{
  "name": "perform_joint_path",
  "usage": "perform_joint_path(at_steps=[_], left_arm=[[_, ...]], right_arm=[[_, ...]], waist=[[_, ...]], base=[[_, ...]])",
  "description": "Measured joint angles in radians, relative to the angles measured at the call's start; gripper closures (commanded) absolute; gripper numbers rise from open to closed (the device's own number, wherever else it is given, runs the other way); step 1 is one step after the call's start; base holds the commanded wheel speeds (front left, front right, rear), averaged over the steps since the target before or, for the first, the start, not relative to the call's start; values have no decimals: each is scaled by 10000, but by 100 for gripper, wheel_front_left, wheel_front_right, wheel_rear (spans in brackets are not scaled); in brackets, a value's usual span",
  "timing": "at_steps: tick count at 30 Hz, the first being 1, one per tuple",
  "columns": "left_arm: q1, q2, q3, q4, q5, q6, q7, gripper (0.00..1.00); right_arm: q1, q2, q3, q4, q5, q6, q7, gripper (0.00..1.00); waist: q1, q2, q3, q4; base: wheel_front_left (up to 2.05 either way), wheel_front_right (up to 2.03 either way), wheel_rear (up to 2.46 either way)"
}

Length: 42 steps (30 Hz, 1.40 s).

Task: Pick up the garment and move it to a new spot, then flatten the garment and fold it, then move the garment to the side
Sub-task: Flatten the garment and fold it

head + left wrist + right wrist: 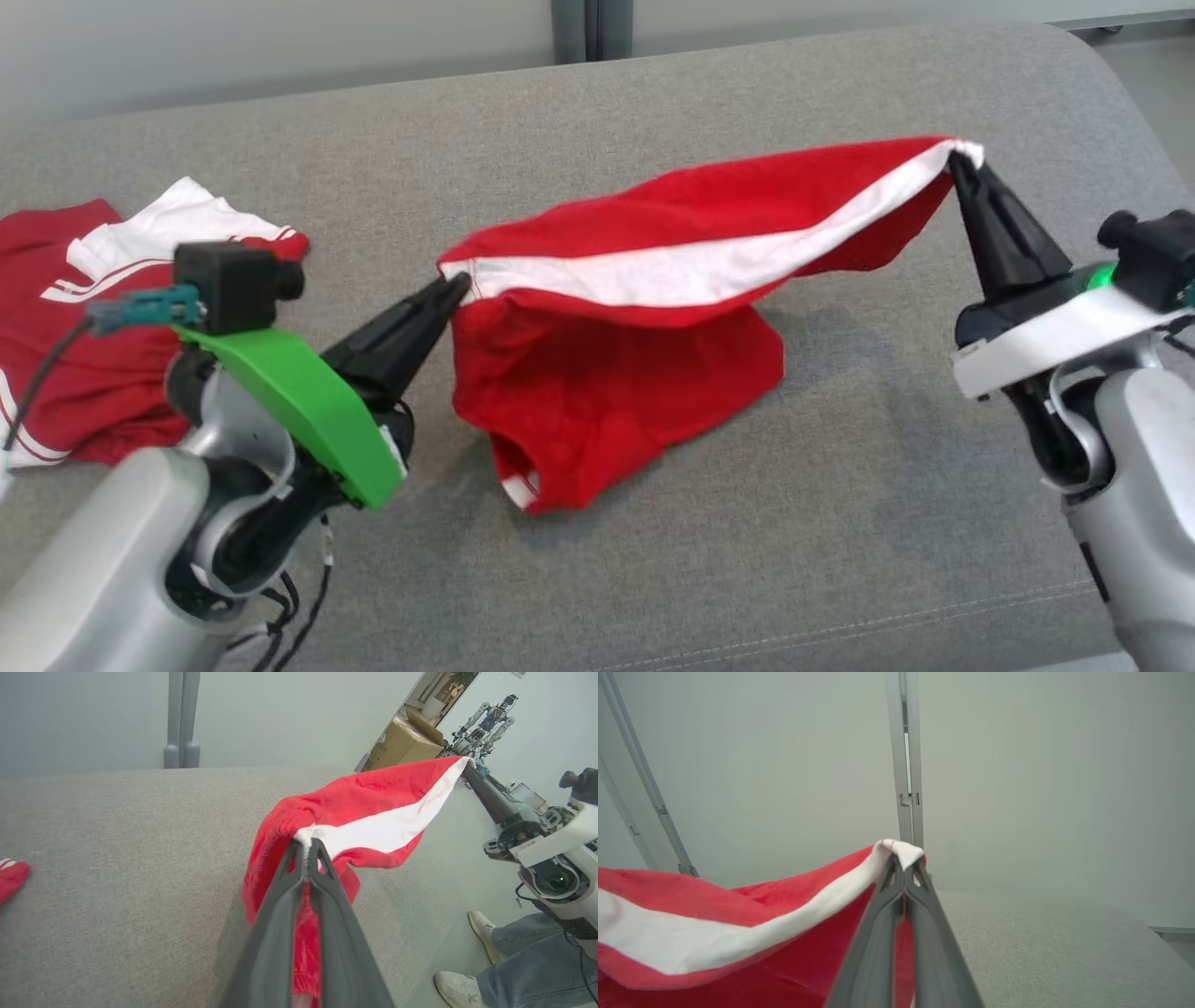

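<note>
Left end effector (457, 285), at lower left, is clamping its fingers fully together on one end of the white band of the red garment (616, 373). Right end effector (957, 161), likewise closed tight, is pinching the band's other end. The garment is hanging stretched between them, its lower folds resting on the grey cushioned surface (747, 560). A second red-and-white garment (93, 373) is lying well apart at the left. A cardboard box (402, 742) is standing beyond, contents hidden.

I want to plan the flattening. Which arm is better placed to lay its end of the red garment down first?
Neither clearly: the left fingers pinch the red garment well above the grey cushion, and the right fingers hold its other end about as high.
</note>
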Motion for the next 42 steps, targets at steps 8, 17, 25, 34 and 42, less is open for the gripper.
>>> perform_joint_path(at_steps=[8, 17, 25, 34, 42], left_arm=[[-421, 930, 830, -1781, -957, -171, 997, 100], [-29, 1419, 1383, -4036, -3112, 13, 2125, 100], [519, 1860, 2754, -4518, -3896, 428, 2153, 100], [885, 2111, 2924, -5743, -4560, 564, 2602, 100], [776, 2888, 3191, -4103, -5003, 715, 3494, 100]], right_arm=[[-479, -938, 644, -2015, 2115, 0, 1843, 100], [-233, -2224, -1415, -4056, 4661, -15, 3450, 100], [1907, -3158, -2493, -4031, 6305, -560, 5497, 100], [2921, -3486, -3208, -5545, 7800, -750, 6493, 100], [2815, -3703, -2125, -5741, 8516, -1007, 7837, 100]], waist=[[0, 0, -474, -346], [0, 0, -834, -988], [0, 0, -896, -1305], [0, 0, -668, -1406], [0, 0, 108, -1357]], base=[[0, 0, 0], [0, 0, 0], [0, 0, 0], [0, 0, 0], [0, 0, 0]])
